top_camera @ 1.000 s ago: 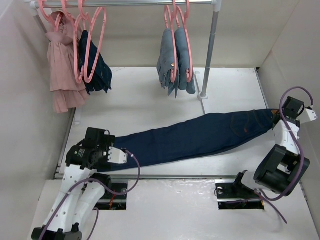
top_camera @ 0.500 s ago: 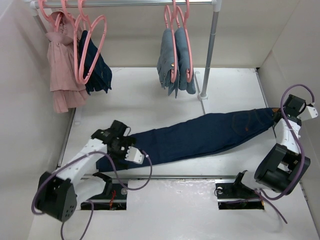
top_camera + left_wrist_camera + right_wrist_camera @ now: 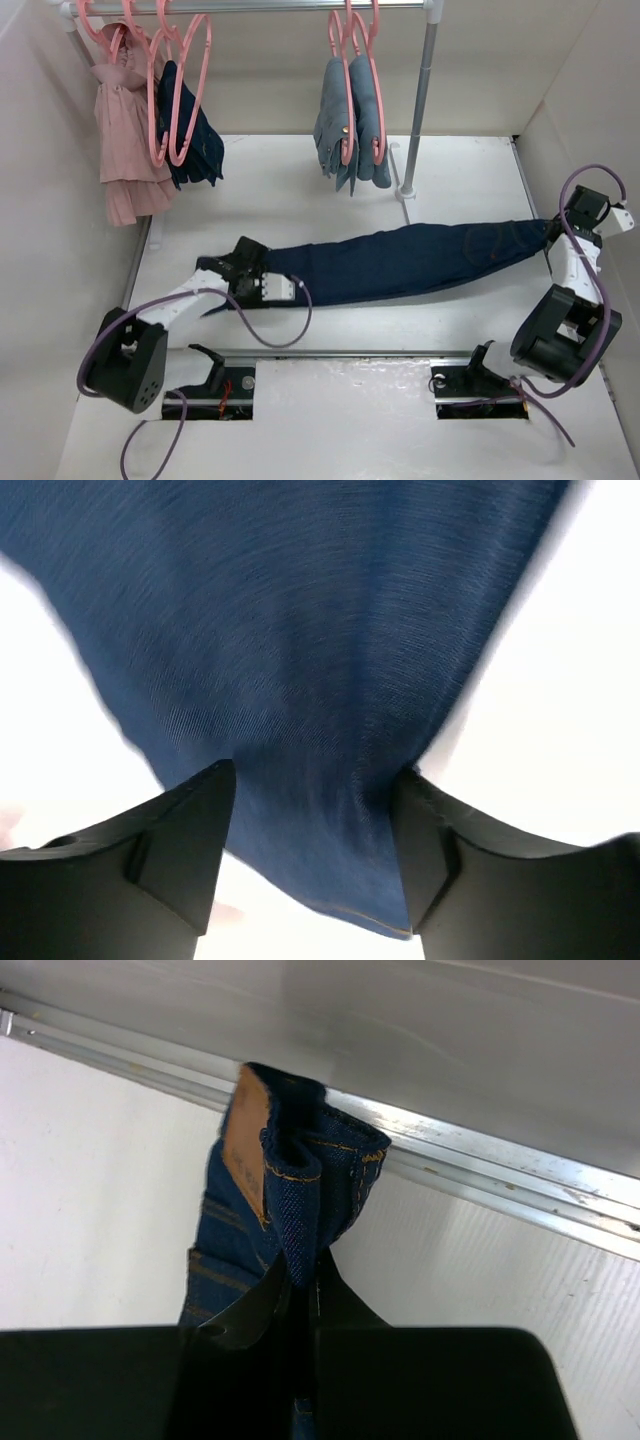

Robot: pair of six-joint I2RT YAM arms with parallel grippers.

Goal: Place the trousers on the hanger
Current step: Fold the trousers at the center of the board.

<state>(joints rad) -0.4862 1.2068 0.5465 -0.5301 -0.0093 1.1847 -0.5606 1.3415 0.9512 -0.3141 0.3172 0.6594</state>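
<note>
Dark denim trousers lie stretched left to right across the white surface. My right tool is clamped on the folded waistband by the tan patch. My left tool is half-closed, with the leg end bunched between its pads.

Across table: trousers lying full width; open passage behind; rack pole rear right.
</note>
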